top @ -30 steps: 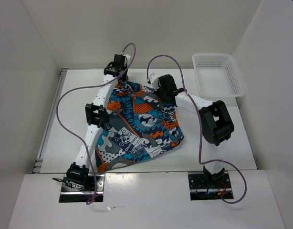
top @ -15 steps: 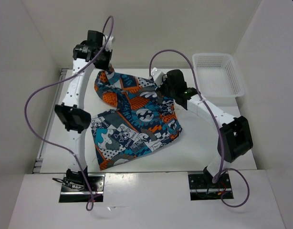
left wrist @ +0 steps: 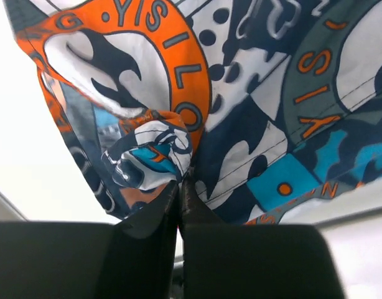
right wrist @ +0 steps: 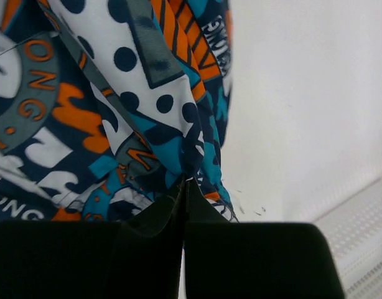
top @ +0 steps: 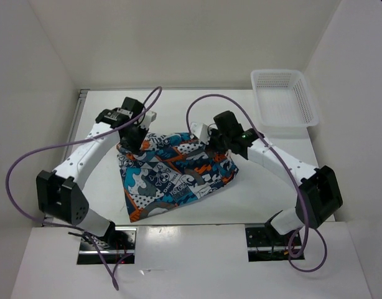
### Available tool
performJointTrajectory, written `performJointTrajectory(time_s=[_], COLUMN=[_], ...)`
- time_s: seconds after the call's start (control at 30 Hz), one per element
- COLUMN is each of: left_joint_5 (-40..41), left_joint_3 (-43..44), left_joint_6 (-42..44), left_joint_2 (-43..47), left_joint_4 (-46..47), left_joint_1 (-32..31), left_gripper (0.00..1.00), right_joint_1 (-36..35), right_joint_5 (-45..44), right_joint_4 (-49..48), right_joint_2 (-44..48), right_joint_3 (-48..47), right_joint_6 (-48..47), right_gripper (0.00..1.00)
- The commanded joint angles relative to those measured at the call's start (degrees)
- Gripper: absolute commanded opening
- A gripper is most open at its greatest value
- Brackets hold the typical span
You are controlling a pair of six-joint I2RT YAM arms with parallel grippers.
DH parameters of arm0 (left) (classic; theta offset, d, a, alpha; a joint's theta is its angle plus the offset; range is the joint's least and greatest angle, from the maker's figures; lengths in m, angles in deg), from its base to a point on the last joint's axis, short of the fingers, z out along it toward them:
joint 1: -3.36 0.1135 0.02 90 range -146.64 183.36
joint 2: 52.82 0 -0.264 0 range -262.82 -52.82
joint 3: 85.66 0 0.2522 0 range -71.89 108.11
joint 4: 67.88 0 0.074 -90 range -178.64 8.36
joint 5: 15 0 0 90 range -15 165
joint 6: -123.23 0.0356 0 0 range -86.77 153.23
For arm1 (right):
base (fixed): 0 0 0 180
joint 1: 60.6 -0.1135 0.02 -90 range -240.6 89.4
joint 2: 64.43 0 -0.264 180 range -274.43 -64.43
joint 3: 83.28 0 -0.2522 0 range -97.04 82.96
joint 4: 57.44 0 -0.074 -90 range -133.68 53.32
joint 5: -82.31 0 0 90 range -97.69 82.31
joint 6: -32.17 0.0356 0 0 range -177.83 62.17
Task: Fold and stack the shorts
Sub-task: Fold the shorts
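Observation:
The shorts [top: 175,174], printed in teal, orange, white and dark grey, lie in a folded heap at the middle of the table. My left gripper [top: 134,143] is at their upper left corner and shut on a bunched fold of the cloth. The left wrist view has the shorts [left wrist: 253,124] across much of the frame, and the gripper [left wrist: 180,184] pinches them with jaws almost touching. My right gripper [top: 213,142] is at the upper right corner, shut on the hem. In the right wrist view the shorts [right wrist: 85,112] hang from the closed gripper [right wrist: 185,184] just above the white table.
A white mesh basket [top: 284,96] stands at the back right corner, and its rim [right wrist: 365,249] shows low in the right wrist view. White walls enclose the table on three sides. Purple cables loop over both arms.
Both grippers have carried the far edge of the shorts toward the near side, doubling the cloth over itself. The left arm swung from the back left corner down to the middle.

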Motion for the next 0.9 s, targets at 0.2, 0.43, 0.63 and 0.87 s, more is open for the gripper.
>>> performJointTrajectory(time_s=[0.2, 0.43, 0.63, 0.87], left_joint_5=[-10.26, 4.32, 2.47, -0.78], left_joint_3=[-15.78, -23.0, -17.46, -21.24], left_joint_6=[0.25, 0.25, 0.25, 0.25], left_joint_2=[14.69, 15.07, 3.9, -2.59], left_joint_4=[-12.65, 4.01, 10.79, 12.21], left_joint_1=[0.26, 5.18, 7.73, 8.26], left_gripper=[0.69, 0.72, 0.76, 0.79], right_joint_1=[-5.22, -5.22, -5.22, -5.22], right_joint_5=[-0.73, -2.75, -6.36, -8.38], right_joint_4=[7.86, 5.23, 2.68, 0.75], right_joint_2=[5.12, 6.27, 6.27, 6.27], right_joint_3=[8.56, 12.78, 13.92, 17.0], right_joint_6=[-8.51, -9.04, -9.74, -10.27], right_gripper=[0.2, 0.42, 0.56, 0.6])
